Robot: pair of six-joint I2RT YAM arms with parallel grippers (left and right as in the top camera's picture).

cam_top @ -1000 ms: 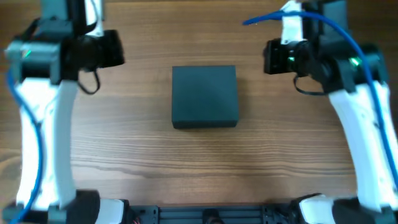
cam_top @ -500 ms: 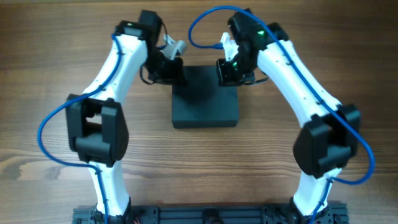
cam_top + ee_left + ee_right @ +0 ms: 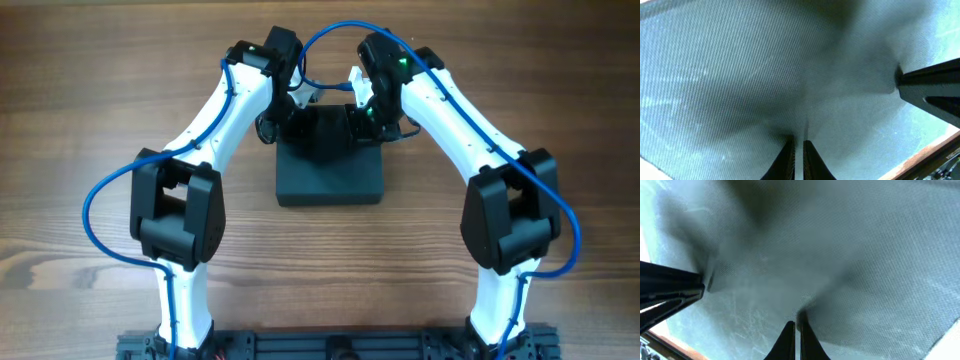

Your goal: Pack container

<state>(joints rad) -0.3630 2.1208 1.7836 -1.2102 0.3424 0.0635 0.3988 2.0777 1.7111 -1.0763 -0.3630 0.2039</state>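
The dark teal-green container [image 3: 330,175] sits closed at the table's middle, lid flat. My left gripper [image 3: 305,128] and right gripper [image 3: 356,120] are both over the far part of the lid, close together. In the left wrist view the lid [image 3: 740,75] fills the frame; my left gripper [image 3: 798,146] is shut, tips at the lid surface, and the right gripper's fingers [image 3: 930,92] show at the right. In the right wrist view my right gripper [image 3: 794,329] is shut, tips at the lid [image 3: 880,255], with the left gripper's fingers [image 3: 670,292] at the left.
The wooden table [image 3: 90,120] surrounds the container. Blue cables [image 3: 330,30] loop above the far edge of the box. A strip of wood [image 3: 935,150] shows past the lid's edge in the left wrist view.
Both arms swung in from the table's sides to the container's far edge, then closed in further over the lid. The container has not moved.
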